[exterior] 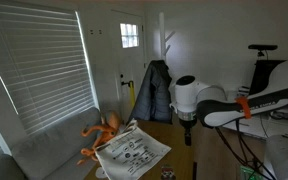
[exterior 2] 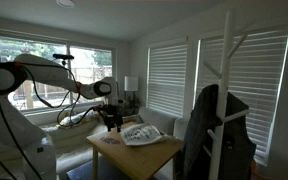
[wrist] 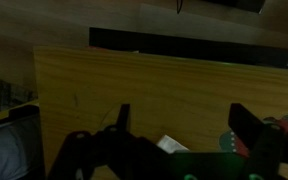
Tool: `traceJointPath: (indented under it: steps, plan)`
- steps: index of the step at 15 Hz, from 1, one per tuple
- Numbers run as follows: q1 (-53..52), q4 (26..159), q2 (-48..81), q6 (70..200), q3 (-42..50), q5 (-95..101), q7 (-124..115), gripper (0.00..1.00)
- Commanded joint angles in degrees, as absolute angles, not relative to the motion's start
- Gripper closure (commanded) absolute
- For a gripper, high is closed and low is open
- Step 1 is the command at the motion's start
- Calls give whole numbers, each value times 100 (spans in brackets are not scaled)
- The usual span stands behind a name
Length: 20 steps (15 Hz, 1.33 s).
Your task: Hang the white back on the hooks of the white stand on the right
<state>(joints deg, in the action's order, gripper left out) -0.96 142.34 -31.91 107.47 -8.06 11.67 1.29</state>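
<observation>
The white bag [exterior: 132,152] with black print lies flat on the wooden table [exterior 2: 134,152]; it also shows in an exterior view [exterior 2: 142,133]. The white stand [exterior 2: 227,70] rises beyond the table with a dark jacket [exterior 2: 219,135] hung on it; it also shows in an exterior view [exterior: 167,45]. My gripper [exterior: 187,133] hangs above the table beside the bag, apart from it, and shows in an exterior view [exterior 2: 111,122]. In the wrist view the gripper [wrist: 184,125] is open and empty over bare wood, with a small white corner [wrist: 169,145] of something just below the jaws.
An orange octopus toy [exterior: 102,133] lies on the grey sofa [exterior: 44,150] under the window blinds. The jacket [exterior: 156,92] covers much of the stand's lower part. A lamp [exterior 2: 130,84] stands by the window. The table's far edge [wrist: 184,45] shows in the wrist view.
</observation>
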Motion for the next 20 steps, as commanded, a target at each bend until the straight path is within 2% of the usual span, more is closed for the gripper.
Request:
traceJointPath:
  steps: [1, 7, 14, 20]
  plan:
    - [-225, 14220, -3178, 10722, -698, 1224, 75, 0]
    - [-225, 14220, -3178, 10723, -698, 1224, 74, 0]
    - [481, 13192, -2092, 11488, -353, 1120, -1519, 0]
    - [634, 12189, -802, 12153, -365, 1031, -3237, 0]
